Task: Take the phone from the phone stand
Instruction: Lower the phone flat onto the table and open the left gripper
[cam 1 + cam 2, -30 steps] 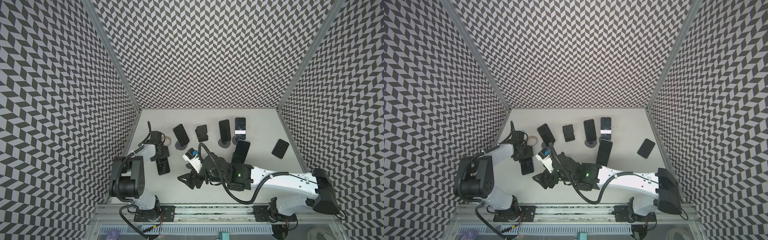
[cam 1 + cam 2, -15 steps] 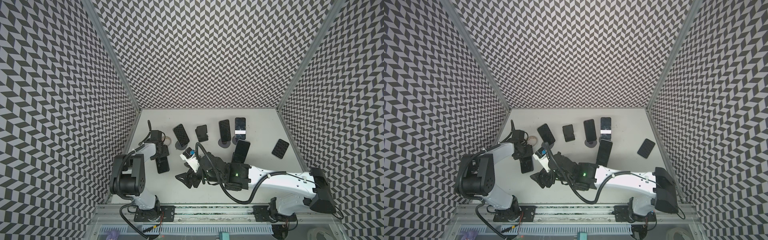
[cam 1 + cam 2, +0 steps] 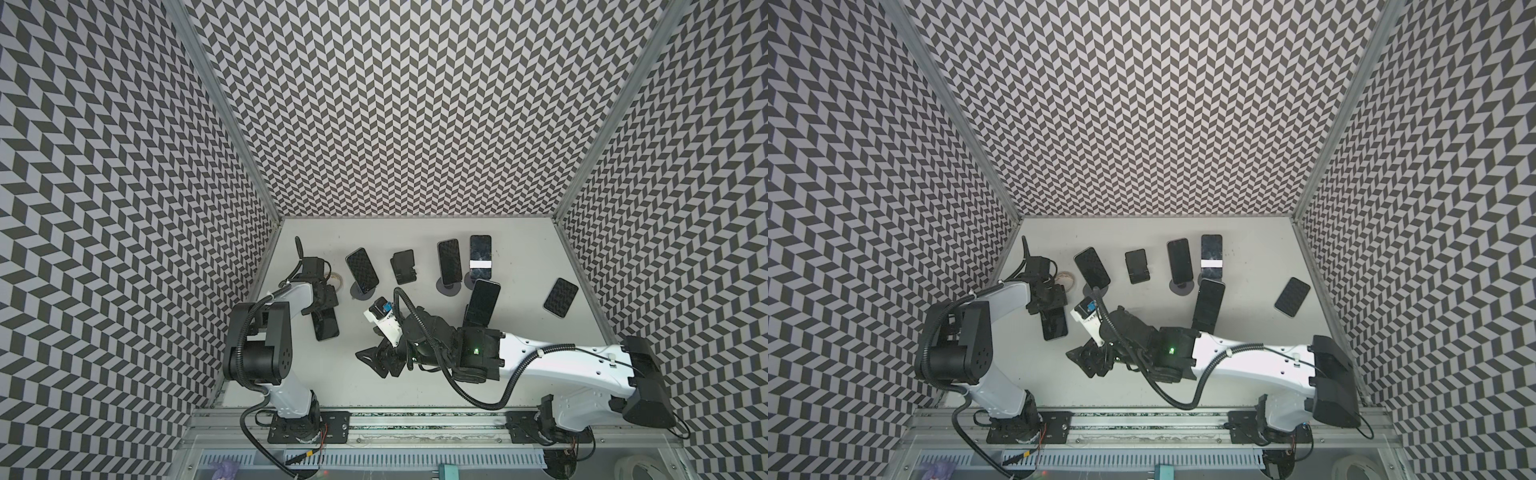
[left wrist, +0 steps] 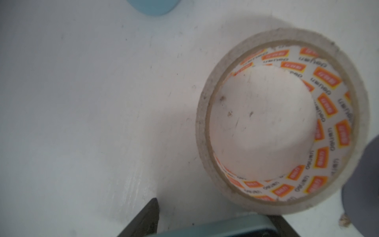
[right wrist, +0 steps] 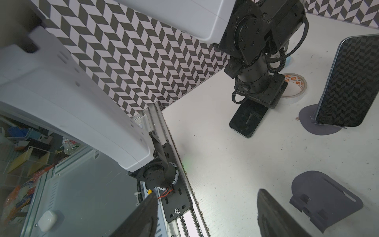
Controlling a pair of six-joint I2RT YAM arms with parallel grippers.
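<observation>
A dark phone (image 3: pixel 327 326) (image 3: pixel 1054 328) lies flat on the white table at the left. My left gripper (image 3: pixel 322 309) (image 3: pixel 1050 309) stands over its far end and is shut on it. The left wrist view shows the phone's blue-grey edge (image 4: pixel 215 228) between the two fingers. In the right wrist view the same phone (image 5: pixel 247 121) lies under the left arm. An empty dark grey phone stand (image 5: pixel 324 197) sits beside my right gripper (image 5: pixel 206 194) (image 3: pixel 372 359). That gripper is open, well above the table near the front, with nothing between its fingers.
A tape roll (image 3: pixel 337 280) (image 4: pixel 276 127) lies just behind the left gripper. Several other phones lean on stands along the back, among them one on a round base (image 3: pixel 361 268) (image 5: pixel 346 82) and one with a white strip (image 3: pixel 481 257). Another phone (image 3: pixel 560 297) lies flat at the right.
My right arm has hardly moved, its jaws still apart. The left arm and the phone have moved a little towards the back.
</observation>
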